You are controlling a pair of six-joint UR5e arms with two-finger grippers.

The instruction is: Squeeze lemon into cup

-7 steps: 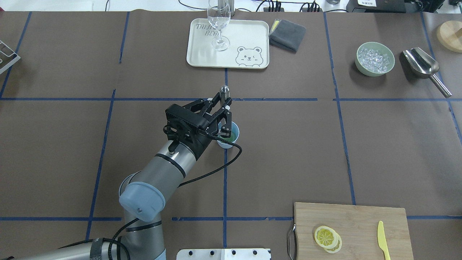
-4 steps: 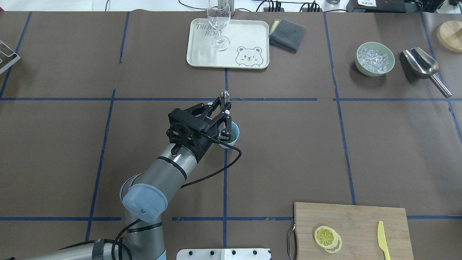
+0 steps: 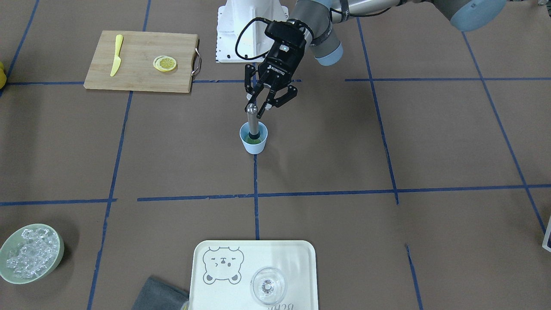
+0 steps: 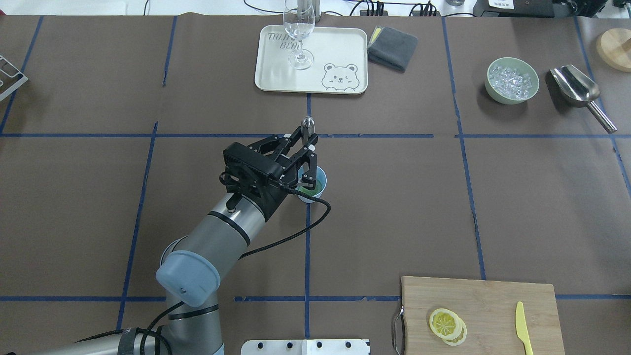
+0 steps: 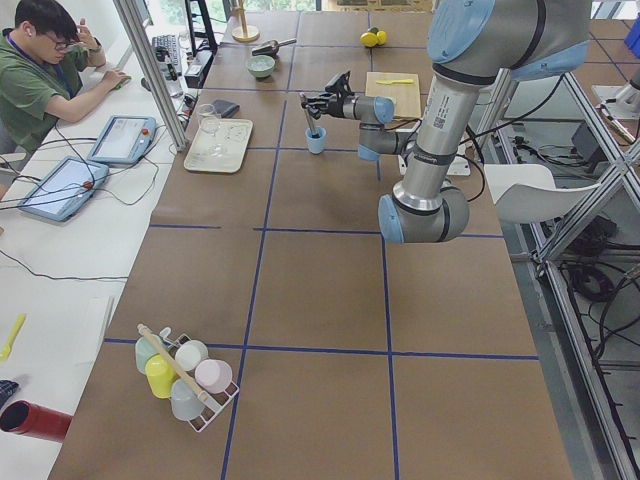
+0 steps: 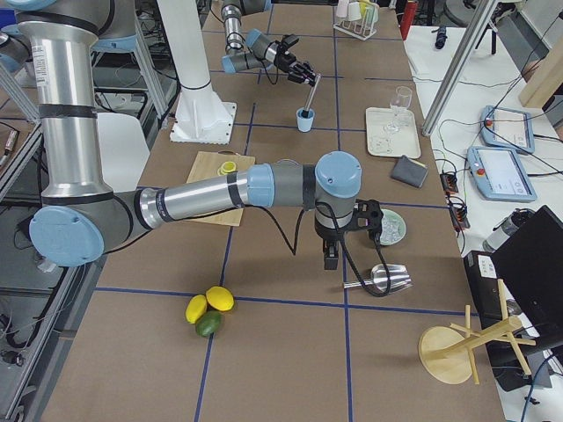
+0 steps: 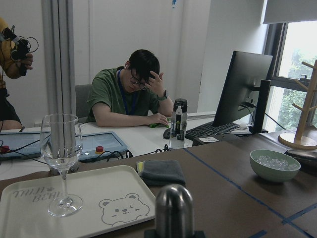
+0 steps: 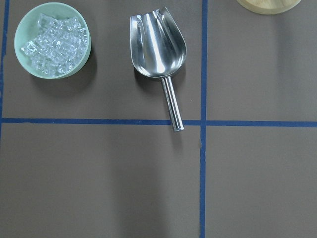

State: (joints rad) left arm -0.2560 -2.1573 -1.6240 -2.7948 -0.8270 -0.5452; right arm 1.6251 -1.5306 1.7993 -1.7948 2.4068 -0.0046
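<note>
The light-blue cup (image 3: pixel 254 145) stands at mid-table on a blue tape line, with something green inside; it also shows in the overhead view (image 4: pixel 320 185). My left gripper (image 3: pixel 258 107) is above the cup, shut on an upright metal muddler (image 3: pixel 252 122) whose lower end is in the cup. The muddler's rounded top shows in the left wrist view (image 7: pixel 174 208). A single thin lemon slice is not in view; only the stack of lemon slices (image 4: pixel 447 325) shows. My right gripper (image 6: pixel 332 258) hangs over the table near the scoop; I cannot tell if it is open or shut.
A wooden cutting board (image 4: pixel 493 296) at the front right holds the slice stack and a yellow knife (image 4: pixel 523 328). A white tray (image 4: pixel 340 49) with a clear glass (image 4: pixel 298 29), a grey cloth (image 4: pixel 393 47), an ice bowl (image 4: pixel 512 80) and a metal scoop (image 4: pixel 579 91) lie at the back.
My left gripper with the muddler dipped down toward the cup half a second ago and is now back up where it was one second ago.
</note>
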